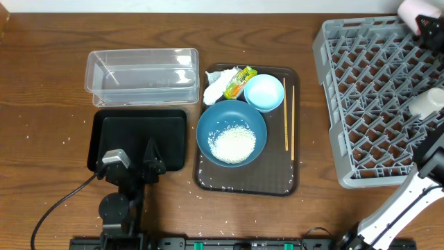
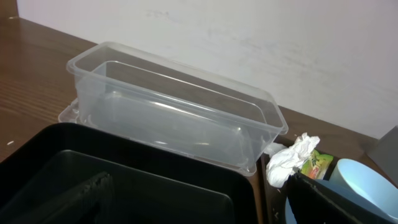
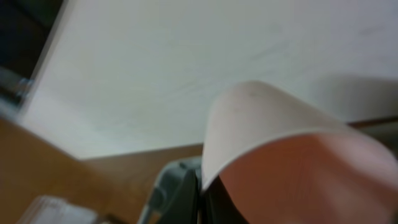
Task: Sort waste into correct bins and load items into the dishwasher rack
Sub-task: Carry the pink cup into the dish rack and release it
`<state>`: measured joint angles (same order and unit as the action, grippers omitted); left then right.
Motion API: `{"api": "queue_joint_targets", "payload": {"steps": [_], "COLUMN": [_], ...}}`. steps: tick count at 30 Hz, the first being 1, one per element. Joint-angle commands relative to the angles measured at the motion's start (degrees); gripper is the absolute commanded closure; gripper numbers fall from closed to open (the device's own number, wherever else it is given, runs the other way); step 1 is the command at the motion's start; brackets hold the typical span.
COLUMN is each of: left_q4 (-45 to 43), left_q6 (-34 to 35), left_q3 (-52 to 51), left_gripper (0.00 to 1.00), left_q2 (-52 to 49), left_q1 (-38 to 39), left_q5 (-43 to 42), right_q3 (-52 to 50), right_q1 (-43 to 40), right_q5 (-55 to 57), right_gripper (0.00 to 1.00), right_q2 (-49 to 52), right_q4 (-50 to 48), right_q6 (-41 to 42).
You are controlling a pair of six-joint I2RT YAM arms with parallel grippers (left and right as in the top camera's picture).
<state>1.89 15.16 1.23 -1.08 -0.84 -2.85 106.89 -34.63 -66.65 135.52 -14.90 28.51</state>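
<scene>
The grey dishwasher rack (image 1: 361, 83) is taking up the right side of the table, with the small white cup (image 1: 424, 103) lying in it near its right edge. Left of it, the dark-brown serving tray (image 1: 277, 173) is carrying the large dark-blue bowl (image 1: 208, 128) with white rice (image 1: 232, 144) in it. Behind that bowl, the small light-blue bowl (image 1: 264, 92), crumpled tissue (image 1: 215, 85) and snack wrapper (image 1: 239, 81) are sitting together. The chopsticks (image 1: 285, 114) are lying along the tray's right side. The clear tub (image 1: 142, 76) is standing behind the black tray-bin (image 1: 118, 132). The left gripper (image 1: 151, 158) is hovering over the tray-bin, fingers spread and holding nothing. The right gripper (image 1: 426, 25) is gripping the small pink cup (image 1: 415, 10) over the rack's far right corner.
</scene>
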Motion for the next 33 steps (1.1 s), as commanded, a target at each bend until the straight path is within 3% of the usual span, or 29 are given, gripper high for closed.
{"api": "queue_joint_targets", "payload": {"steps": [1,9,23,27,33], "left_q4": [1.97,1.97,1.97,1.97,1.97], "left_q6": [-0.52,-0.52,-0.52,-0.52,-0.52], "left_q3": [-1.01,-1.01,-1.01,-1.01,-1.01], "left_gripper": [0.09,0.09,0.09,0.09,0.09], "left_q2": [0.04,0.04,0.04,0.04,0.04], "left_q1": [0.28,0.28,0.28,0.28,0.28], "left_q5": [0.46,0.46,0.48,0.46,0.48], "right_q3": [0.28,0.24,0.24,0.24,0.24], "right_q1": [-0.87,-3.39,-9.4,-10.01,-10.4], "right_q5": [-8.46,-12.11,-14.38,-13.18,-10.88], "right_gripper": [0.99,0.99,0.98,0.8,0.77], "right_q2": [2.89,9.14,6.34,2.69,-3.02], "right_q4": [-4.02,-3.26,-2.89,-2.84,0.46], "right_q6": [13.27,17.9,22.97,23.37,24.39]}}
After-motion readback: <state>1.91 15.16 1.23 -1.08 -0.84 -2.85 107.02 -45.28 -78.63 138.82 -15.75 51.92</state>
